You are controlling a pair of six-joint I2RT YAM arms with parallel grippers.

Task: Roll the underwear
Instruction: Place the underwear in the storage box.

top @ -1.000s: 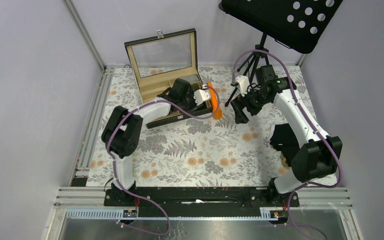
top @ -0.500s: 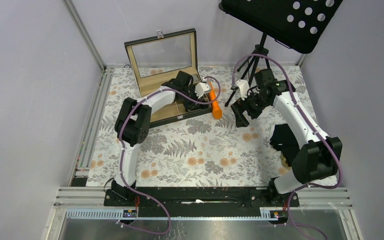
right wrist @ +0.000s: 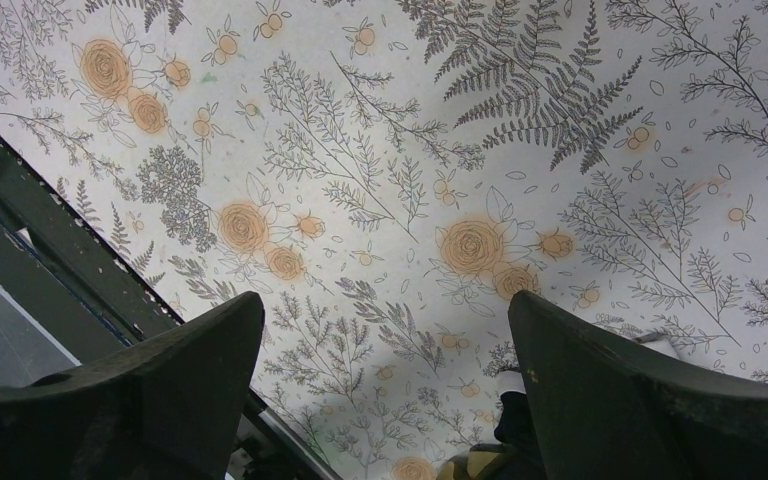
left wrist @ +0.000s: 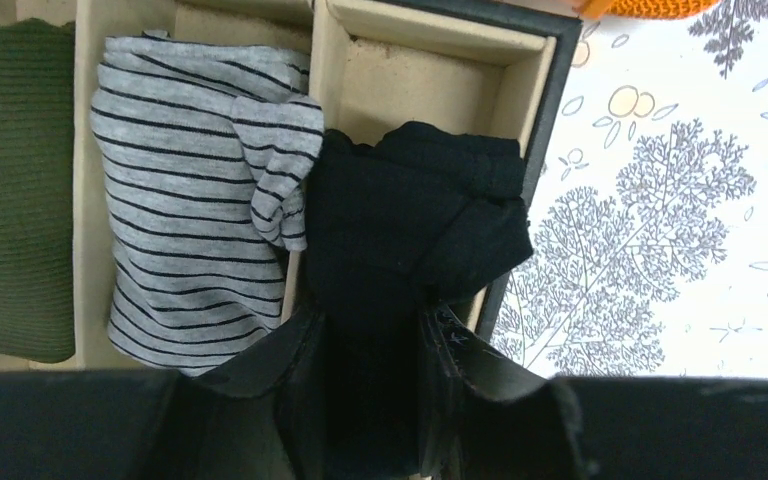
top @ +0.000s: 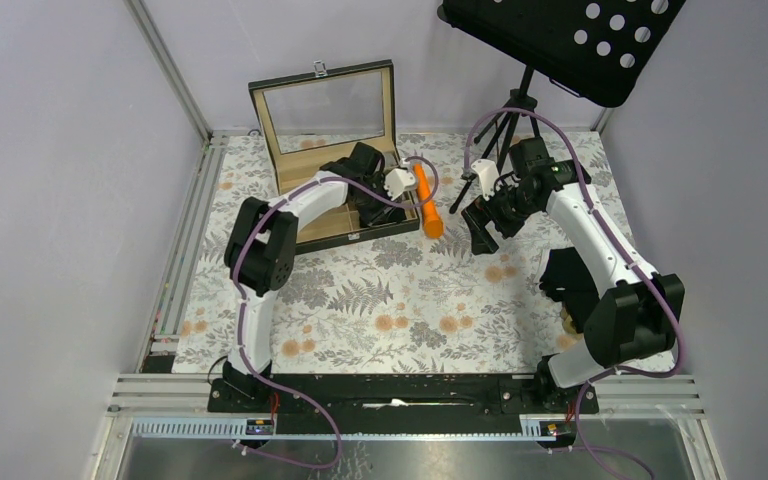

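L fingers [left wrist: 465, 355] clamped on black underwear [left wrist: 410, 220], nudged further over box [left wrist: 558, 110], R fingers [right wrist: 610, 390] apart, unmoved

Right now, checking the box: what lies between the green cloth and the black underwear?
The grey striped underwear, in its own compartment; left wrist view.
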